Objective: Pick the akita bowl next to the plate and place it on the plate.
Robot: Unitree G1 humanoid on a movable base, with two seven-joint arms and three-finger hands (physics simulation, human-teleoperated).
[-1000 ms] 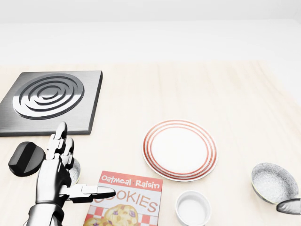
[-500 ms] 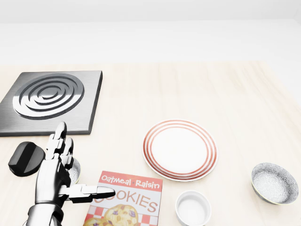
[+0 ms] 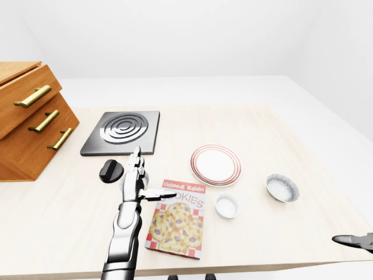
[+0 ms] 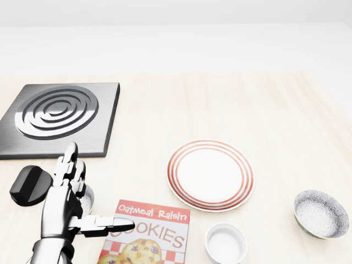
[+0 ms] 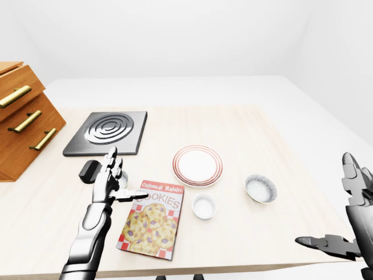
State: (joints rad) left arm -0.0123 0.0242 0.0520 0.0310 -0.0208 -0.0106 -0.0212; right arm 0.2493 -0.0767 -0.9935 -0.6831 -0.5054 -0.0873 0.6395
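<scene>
A white plate [image 4: 210, 175] with red rings lies in the middle of the wooden table. A speckled grey akita bowl [image 4: 322, 213] sits apart from it at the lower right, empty and upright. Part of a second, similar bowl [image 4: 88, 199] shows behind my left hand [image 4: 96, 190]. That hand is open, fingers up and thumb pointing right over the cookie box, holding nothing. My right hand [image 5: 335, 210] is out of the head view. In the right-eye view it hangs open off the table's lower right corner, well away from the grey bowl.
A cookie box [image 4: 148, 234] lies flat below the plate, with a white ramekin [image 4: 225, 243] to its right. A metal burner plate [image 4: 58, 118] and a black knob [image 4: 30, 186] are at the left. A wooden drawer cabinet [image 3: 29, 122] stands far left.
The tip of my right hand, at the head view's lower right corner a second ago, has left that view. The left hand and all objects are unmoved.
</scene>
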